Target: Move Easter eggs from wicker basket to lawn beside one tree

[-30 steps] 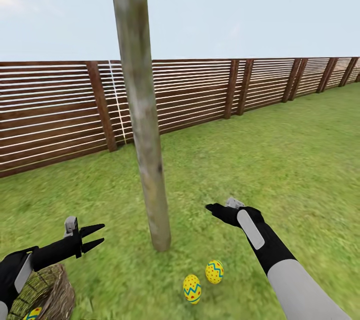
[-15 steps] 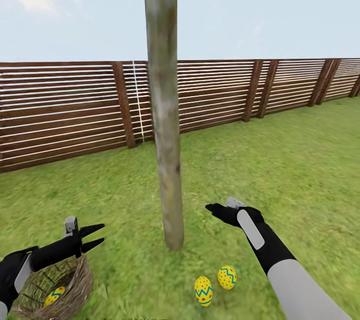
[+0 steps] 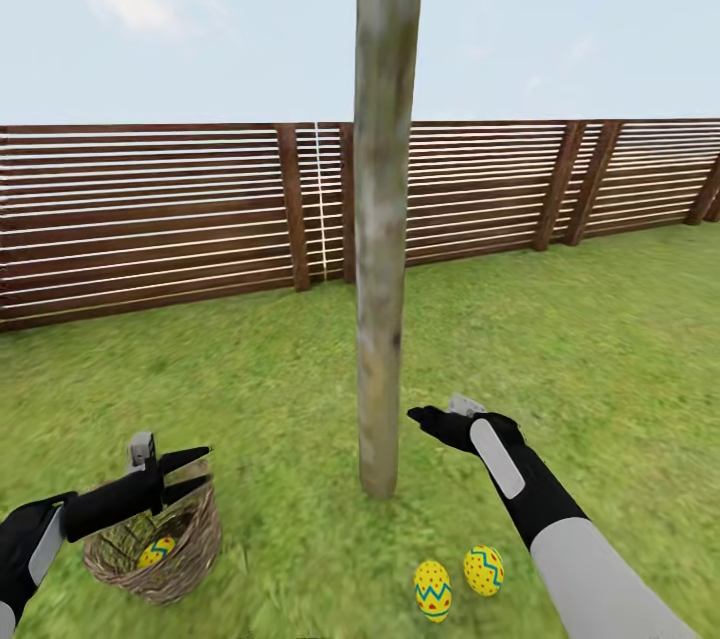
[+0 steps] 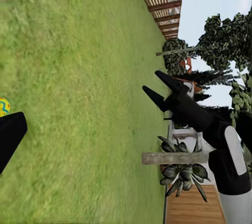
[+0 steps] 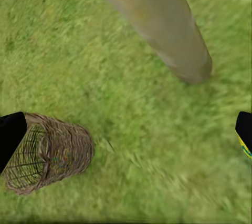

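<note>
Two eggs done, one left. Two Easter eggs [image 3: 433, 590] [image 3: 483, 570] lie on the lawn [image 3: 600, 369] just in front of the tree [image 3: 381, 319] base, side by side, each roughly upright with its long axis near vertical, narrow end up. Third egg [image 3: 157, 551] sits inside the wicker basket [image 3: 160, 549], near the tree on the robot's left; its axis tilts, exact pointing unclear. Left gripper [image 3: 195, 471] hovers short of the basket, jaws spread, empty. Right gripper [image 3: 422, 414] hangs beside the trunk, empty; whether spread or closed, cannot tell. Step in hand: fetching the last egg. Next likely needs the left gripper lowered into the basket and closed across the egg's short axis.
</note>
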`<state>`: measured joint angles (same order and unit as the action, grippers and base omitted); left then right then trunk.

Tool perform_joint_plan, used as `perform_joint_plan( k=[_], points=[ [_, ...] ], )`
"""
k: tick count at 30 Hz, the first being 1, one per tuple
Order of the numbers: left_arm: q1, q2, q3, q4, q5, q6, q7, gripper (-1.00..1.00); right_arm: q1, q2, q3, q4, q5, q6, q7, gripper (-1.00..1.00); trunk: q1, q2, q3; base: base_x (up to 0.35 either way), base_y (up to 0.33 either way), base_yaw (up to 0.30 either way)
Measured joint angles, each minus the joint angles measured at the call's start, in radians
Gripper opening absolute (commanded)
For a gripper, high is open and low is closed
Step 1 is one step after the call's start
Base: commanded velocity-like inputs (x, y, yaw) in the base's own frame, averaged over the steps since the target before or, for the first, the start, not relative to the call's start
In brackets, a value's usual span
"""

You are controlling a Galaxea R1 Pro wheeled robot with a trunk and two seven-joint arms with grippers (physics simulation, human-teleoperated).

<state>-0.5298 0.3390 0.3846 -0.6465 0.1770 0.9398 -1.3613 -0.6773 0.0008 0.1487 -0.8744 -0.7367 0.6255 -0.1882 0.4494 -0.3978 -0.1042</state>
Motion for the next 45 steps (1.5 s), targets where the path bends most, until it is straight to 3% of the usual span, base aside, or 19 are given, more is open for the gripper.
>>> perform_joint_plan(
  k=[32, 45],
  points=[
    [0.000, 0.000, 0.000, 0.000, 0.000, 0.000, 0.000, 1.00, 0.000, 0.004, 0.000, 0.016, 0.005, -0.009, 0.000, 1.00, 0.000, 0.000, 0.000, 0.000, 0.000, 0.280],
    [0.000, 0.000, 0.000, 0.001, 0.000, 0.000, 0.000, 1.00, 0.000, 0.004, 0.000, 0.020, 0.003, -0.030, 0.000, 1.00, 0.000, 0.000, 0.000, 0.000, 0.000, 0.048]
  ],
)
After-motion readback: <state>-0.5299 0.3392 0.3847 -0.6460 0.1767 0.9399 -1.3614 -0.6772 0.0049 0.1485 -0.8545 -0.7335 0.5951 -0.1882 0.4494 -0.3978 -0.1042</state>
